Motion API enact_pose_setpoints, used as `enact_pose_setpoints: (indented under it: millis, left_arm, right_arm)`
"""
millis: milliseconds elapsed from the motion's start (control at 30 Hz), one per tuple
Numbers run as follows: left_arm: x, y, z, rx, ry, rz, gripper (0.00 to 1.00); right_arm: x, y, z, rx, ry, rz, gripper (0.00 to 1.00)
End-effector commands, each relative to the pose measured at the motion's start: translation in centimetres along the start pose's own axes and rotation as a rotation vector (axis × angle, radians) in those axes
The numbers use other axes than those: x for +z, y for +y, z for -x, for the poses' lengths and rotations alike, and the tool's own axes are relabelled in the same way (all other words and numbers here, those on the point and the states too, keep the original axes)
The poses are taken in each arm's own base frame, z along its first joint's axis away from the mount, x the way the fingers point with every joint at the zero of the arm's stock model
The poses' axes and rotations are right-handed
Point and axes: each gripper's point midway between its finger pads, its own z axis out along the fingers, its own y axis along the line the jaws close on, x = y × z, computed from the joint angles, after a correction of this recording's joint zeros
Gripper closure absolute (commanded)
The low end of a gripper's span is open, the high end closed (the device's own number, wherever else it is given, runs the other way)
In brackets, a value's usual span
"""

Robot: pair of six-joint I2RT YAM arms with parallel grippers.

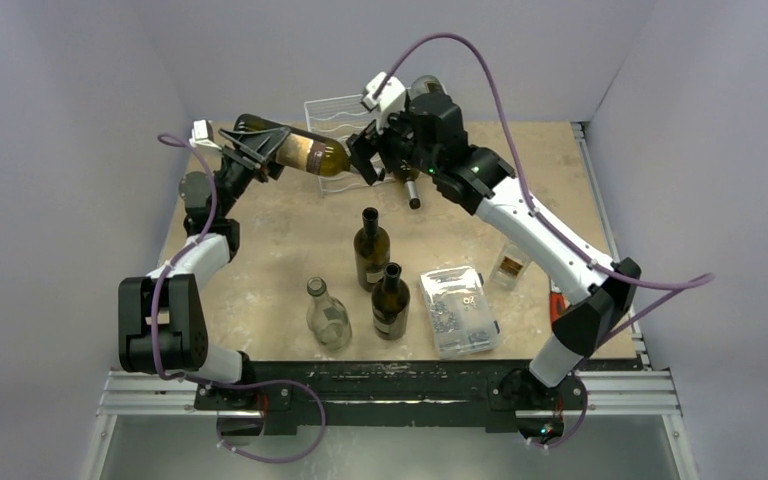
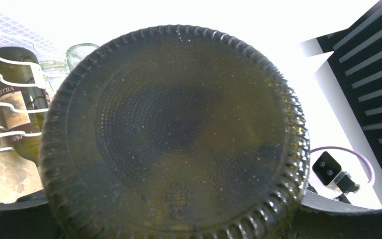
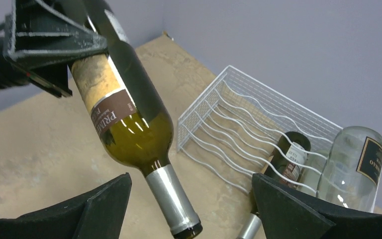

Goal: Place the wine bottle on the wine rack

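Bottle first: my left claw (image 1: 247,150) is clamped round the fat end of the wine bottle (image 1: 305,152) and carries it clear of the worktop (image 1: 280,250) towards the far left. In the left wrist view the bottle's dimpled base fills nearly everything. Its long axis runs almost level across the top view, base to the left and neck to the right, tipped a little down at the neck. That neck reaches into my right claw (image 1: 365,158), which stands wide with a finger either side of the silver foil. Neither finger seems to touch it, though the wrist view cuts off the finger ends, so I would not swear to the gap. Just behind the neck and the right claw, at the far edge of the worktop, is the wine rack (image 3: 229,114). Its left cradles are bare. Further right a dark labelled bottle (image 3: 288,154) and a clear bottle (image 3: 353,164) lie in theirs, the dark one with its neck pointing out at the near side. As I judge it, the coming move turns on that mismatch: my bottle lies across the rack's front while the cradles run front to back, so it needs swinging round to line up with a free cradle. The left claw bears the weight, and the right is nearer both neck and rack.
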Motion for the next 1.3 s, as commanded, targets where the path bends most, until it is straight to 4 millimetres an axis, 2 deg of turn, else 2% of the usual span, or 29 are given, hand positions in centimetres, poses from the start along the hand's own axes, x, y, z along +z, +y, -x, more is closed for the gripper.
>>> enact_pose_setpoints:
  millis: [0,167,467,600,800,900,1067,1133,1267]
  left_arm:
    - [0.5,-5.7,0.1,0.111,0.005,-0.148,1.0]
    - [0.5,-5.8,0.1,0.109,0.008,-0.151,1.0]
    - [0.6,-5.8,0.1,0.108,0.018,-0.145,1.0]
    - [0.7,-5.6,0.0,0.108,0.025,-0.138,1.0]
    - [0.7,-5.4,0.0,0.104,0.029,-0.129,1.0]
    - [0.8,-5.5,-0.1,0.1,0.037,-0.125,1.0]
    - [0.9,-5.4,-0.2,0.099,0.052,-0.109,1.0]
    - [1.0,-5.2,-0.2,0.097,0.059,-0.096,1.0]
    - [1.2,-4.6,-0.5,0.088,0.085,-0.051,1.0]
  right_arm:
    - [1.3,1.2,-2.0,-0.204,0.123,0.023,0.06]
    - [3.1,2.6,-2.2,-0.287,0.153,-0.011,0.08]
    - [6.0,2.5,-6.0,-0.378,0.302,-0.122,0.17]
    - [6.1,2.3,-5.7,-0.399,0.305,-0.141,0.21]
    - [5.8,2.4,-5.3,-0.411,0.281,-0.13,0.22]
    - [5.8,2.7,-5.4,-0.401,0.276,-0.117,0.39]
    - [5.3,2.9,-4.9,-0.366,0.237,-0.117,0.75]
    - [5.1,3.0,-4.4,-0.352,0.21,-0.116,1.0]
    - [4.9,2.5,-3.7,-0.33,0.172,-0.153,1.0]
